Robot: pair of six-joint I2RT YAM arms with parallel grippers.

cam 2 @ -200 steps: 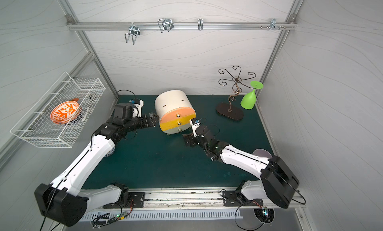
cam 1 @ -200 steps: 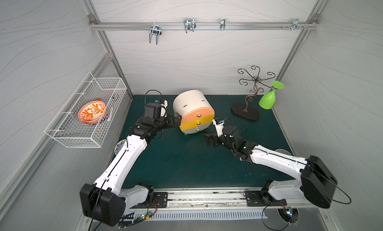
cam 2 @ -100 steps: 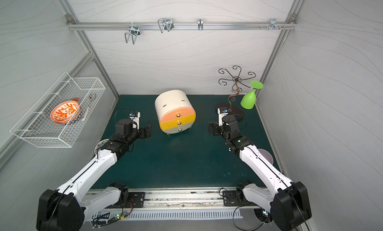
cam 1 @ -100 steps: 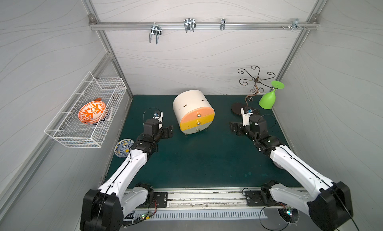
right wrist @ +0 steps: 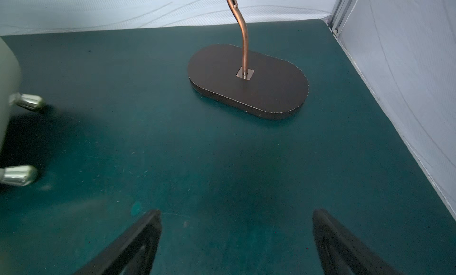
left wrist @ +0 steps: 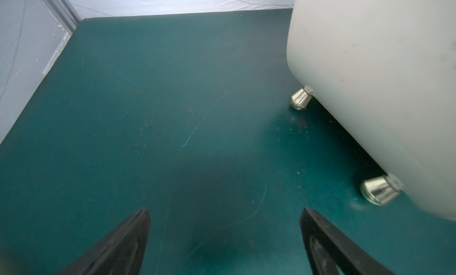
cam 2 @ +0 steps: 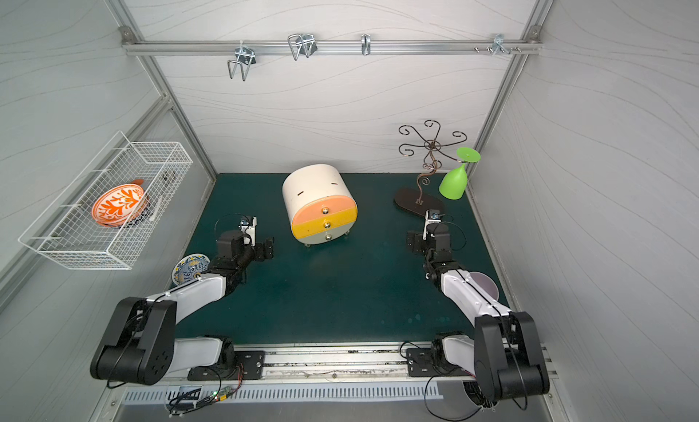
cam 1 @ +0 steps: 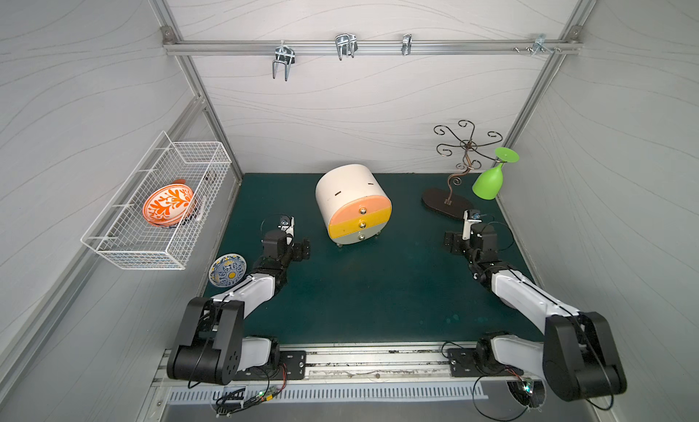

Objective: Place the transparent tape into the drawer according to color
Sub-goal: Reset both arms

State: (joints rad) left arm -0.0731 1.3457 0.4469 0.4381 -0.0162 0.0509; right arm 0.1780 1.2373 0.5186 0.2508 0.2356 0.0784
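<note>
Both arms have drawn back from the rounded cream cabinet (cam 1: 344, 185) and crouch low over the matte green desk (cam 1: 378, 295), left hand (cam 1: 300, 250) and right hand (cam 1: 453, 243) spread wide, empty. Its three drawers (cam 1: 348, 227) are shut; the tape's whereabouts cannot be told.

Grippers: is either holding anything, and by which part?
Nothing is held. The left gripper and the right gripper both stand open; only the green mat shows between their jaws.

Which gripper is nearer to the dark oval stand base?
Right. The right gripper hangs just short of the stand base; the left gripper is across the mat, past the drawer cabinet.
</note>
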